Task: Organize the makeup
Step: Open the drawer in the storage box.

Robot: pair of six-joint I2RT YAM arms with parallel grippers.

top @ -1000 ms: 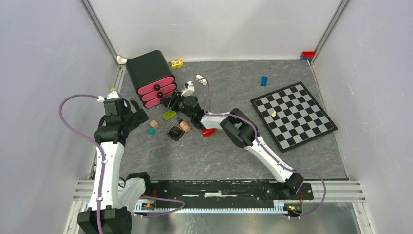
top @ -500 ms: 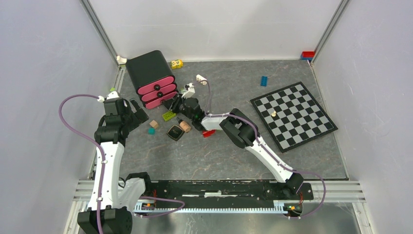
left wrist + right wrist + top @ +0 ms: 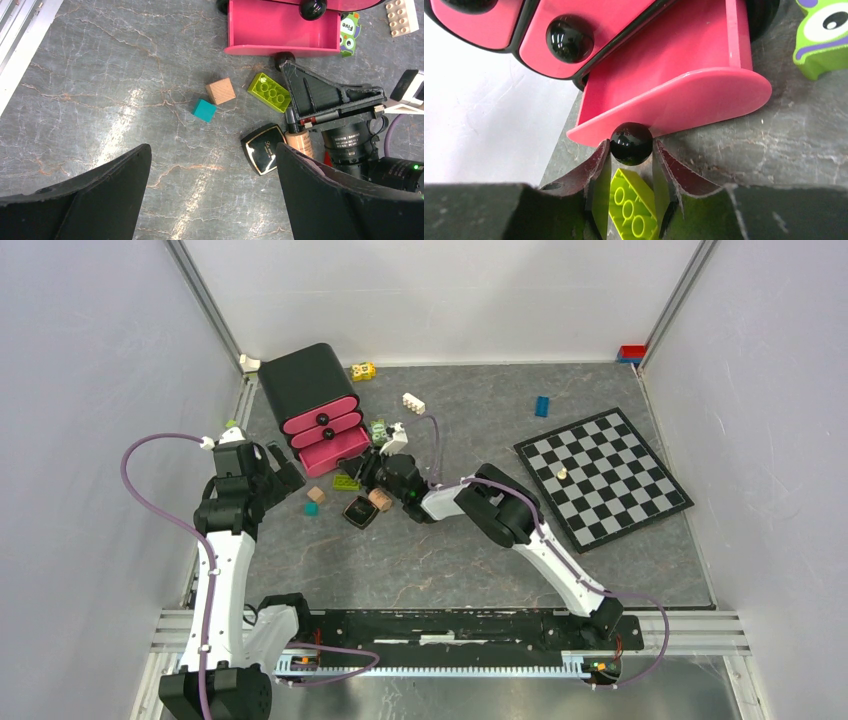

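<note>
A black drawer unit [image 3: 300, 385] with pink fronts stands at the back left. Its bottom drawer [image 3: 338, 450] is pulled out and looks empty in the left wrist view [image 3: 282, 25]. My right gripper [image 3: 631, 150] is shut on that drawer's black knob [image 3: 630, 139]; it also shows in the top view [image 3: 366, 466]. A square black compact [image 3: 358, 511] and a small beige bottle [image 3: 380, 500] lie just in front of the drawer, by the right wrist; both show in the left wrist view, compact [image 3: 263, 155], bottle [image 3: 301, 143]. My left gripper [image 3: 212, 192] is open and empty, left of the compact.
A lime brick [image 3: 346, 483] lies under the right fingers. A tan cube [image 3: 316, 494] and a teal cube [image 3: 311, 508] lie left of the compact. A green toy piece [image 3: 378, 430], white brick [image 3: 413, 402], blue brick [image 3: 541, 406] and chessboard [image 3: 602, 475] lie further right.
My right gripper has drawn back toward the front with the knob, and the bottom drawer has slid out. The left arm has not moved.
</note>
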